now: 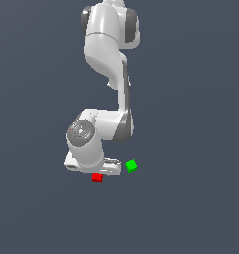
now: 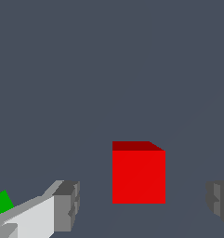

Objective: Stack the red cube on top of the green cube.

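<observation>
Exterior view, left to right: gripper [image 1: 97, 171], low centre-left, fingers [image 2: 67, 207] spread wide, holding nothing; 1 red cube [image 1: 96, 177] on the counter [image 1: 190, 208], between the fingers, untouched; 1 green cube [image 1: 131, 165] just right, apart.

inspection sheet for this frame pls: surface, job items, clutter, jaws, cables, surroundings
Surface: plain dark grey-blue floor, no markings.
Red cube: on the floor, between the open fingers, touching neither.
Green cube: on the floor, apart from the red cube, toward the exterior view's right; nothing on top.
Clutter: nothing seen.
Gripper: jaws open, low over the red cube; stack not yet made.
Cables: nothing seen.
Surroundings: white arm only; uniform background.
</observation>
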Motion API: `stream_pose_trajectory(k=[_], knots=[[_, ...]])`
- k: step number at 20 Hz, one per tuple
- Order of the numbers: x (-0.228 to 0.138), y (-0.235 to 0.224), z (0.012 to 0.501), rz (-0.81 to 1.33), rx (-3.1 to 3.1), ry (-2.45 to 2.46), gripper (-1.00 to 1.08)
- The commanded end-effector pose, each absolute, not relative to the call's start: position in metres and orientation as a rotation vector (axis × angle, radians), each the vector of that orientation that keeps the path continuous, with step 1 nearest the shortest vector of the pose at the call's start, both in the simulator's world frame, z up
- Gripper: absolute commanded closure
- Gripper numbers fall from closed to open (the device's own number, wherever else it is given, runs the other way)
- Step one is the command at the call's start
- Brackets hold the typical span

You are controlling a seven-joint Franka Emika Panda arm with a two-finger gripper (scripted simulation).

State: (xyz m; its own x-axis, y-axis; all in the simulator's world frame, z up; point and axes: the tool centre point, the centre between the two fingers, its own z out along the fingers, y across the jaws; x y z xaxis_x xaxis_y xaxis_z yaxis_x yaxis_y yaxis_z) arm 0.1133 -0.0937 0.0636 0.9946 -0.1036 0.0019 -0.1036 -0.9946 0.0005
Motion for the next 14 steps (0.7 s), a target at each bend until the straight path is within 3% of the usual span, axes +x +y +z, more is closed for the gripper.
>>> stream_pose_trajectory(k=[1, 12, 13, 14], knots=[[0.113, -0.094, 0.053, 0.000, 3.137, -0.164, -0.92], [0.115, -0.095, 0.020, 0.000, 3.137, -0.166, -0.92], [0.115, -0.095, 0.020, 0.000, 3.137, -0.166, 1.08], [0.115, -0.095, 0.020, 0.000, 3.137, -0.166, 1.08]])
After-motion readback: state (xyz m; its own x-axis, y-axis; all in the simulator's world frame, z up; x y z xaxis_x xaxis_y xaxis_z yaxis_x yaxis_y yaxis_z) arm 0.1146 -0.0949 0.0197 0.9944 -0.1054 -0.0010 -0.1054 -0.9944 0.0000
